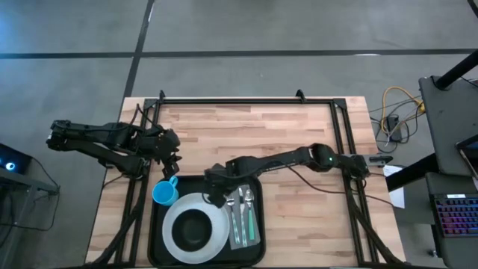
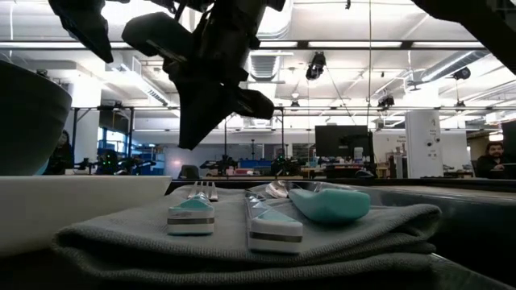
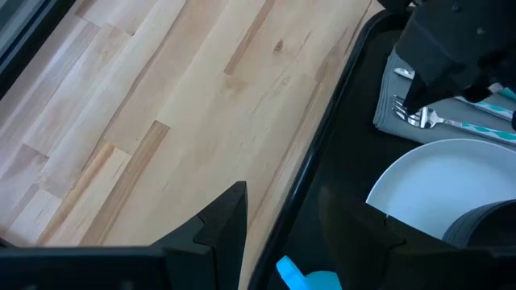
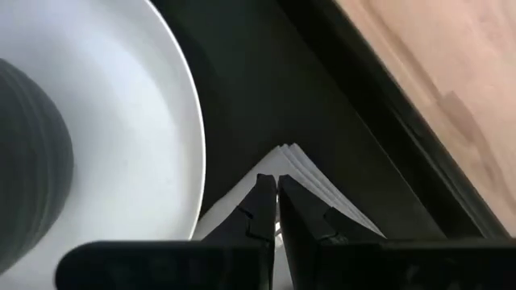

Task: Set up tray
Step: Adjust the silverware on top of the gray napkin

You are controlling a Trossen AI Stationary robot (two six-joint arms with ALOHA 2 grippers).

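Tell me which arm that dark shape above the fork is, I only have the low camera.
Observer: It's the right gripper, over a corner of the napkin inside the tray.
Operator: Is it open?
Observer: No, shut. Its wrist view shows the fingers pressed together at that corner.
Operator: Where's the left one?
Observer: The left gripper hangs open just outside the tray's edge, near the blue cup.

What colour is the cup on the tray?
Blue; the cup sits in the tray's corner, clearest in the high view.
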